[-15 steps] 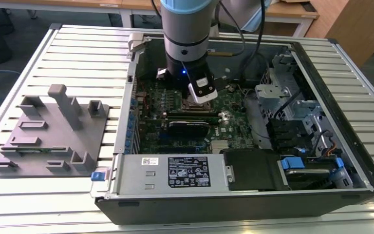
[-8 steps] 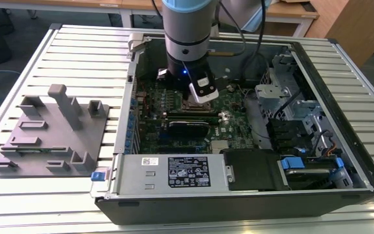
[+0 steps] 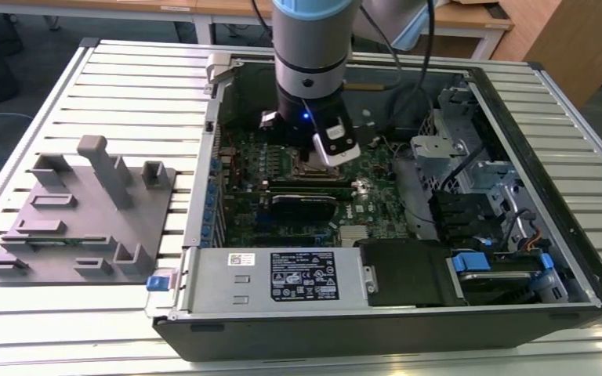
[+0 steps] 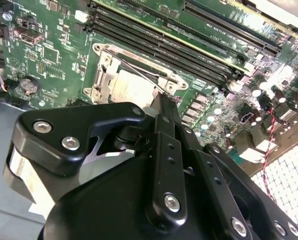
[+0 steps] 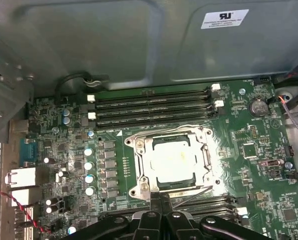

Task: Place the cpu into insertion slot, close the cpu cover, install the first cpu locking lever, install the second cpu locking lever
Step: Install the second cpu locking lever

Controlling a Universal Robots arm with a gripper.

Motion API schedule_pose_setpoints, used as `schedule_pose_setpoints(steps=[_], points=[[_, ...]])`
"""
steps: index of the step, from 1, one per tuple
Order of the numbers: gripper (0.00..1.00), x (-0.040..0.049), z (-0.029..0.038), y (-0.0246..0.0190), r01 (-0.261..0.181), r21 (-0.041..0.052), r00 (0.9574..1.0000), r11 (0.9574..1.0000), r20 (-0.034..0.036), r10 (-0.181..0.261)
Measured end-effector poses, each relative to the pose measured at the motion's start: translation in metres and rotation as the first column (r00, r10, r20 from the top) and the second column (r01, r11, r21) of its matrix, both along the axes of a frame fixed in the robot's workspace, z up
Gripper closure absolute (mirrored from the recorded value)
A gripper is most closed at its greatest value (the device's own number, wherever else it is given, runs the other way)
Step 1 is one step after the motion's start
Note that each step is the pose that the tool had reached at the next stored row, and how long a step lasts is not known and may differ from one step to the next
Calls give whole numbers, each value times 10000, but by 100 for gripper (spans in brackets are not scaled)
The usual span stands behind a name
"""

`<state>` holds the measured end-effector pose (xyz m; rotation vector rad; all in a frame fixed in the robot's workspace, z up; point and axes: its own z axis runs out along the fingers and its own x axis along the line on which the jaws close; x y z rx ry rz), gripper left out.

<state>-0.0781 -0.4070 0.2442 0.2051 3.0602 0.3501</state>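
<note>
Black gripper (image 5: 160, 200) linkage fills the near part of both wrist views, its fingers (image 4: 164, 111) drawn together to a narrow tip with nothing between them, the tip touching or just over the socket's edge. That edge is the one farthest from the upper bank of long black memory slots (image 5: 153, 107).

Taking the insertion slot (image 5: 172, 161) as landmark: the cpu (image 5: 174, 159) lies flat inside it, its pale silvery top showing through the square window. The cpu cover (image 5: 204, 156) is down over the chip, framing it on all sides. Thin wire locking levers (image 5: 164, 131) run along the slot's borders; in the second wrist view one lever (image 4: 139, 69) crosses slantwise above the cover's corner, so it looks raised and not latched. Whether the other is hooked cannot be told.

In the exterior view the arm (image 3: 312, 63) reaches straight down into the open computer case (image 3: 583, 235), the gripper (image 3: 332, 153) over the green motherboard (image 3: 280, 207) around the slot. Beside the case, on the exterior view's left, a grey fixture block (image 3: 81, 219) sits on the slatted table (image 3: 134, 86).
</note>
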Motion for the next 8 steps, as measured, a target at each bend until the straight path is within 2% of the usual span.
schedule_pose_setpoints(steps=[2,6,7,8], points=[[90,2,0,0,1,-57,10000,10000,-1,-1],[90,2,0,0,0,-112,10000,9999,-1,0],[90,2,1,0,2,-157,10000,9999,-2,-2],[90,2,1,0,3,-241,10000,9997,-2,-3]])
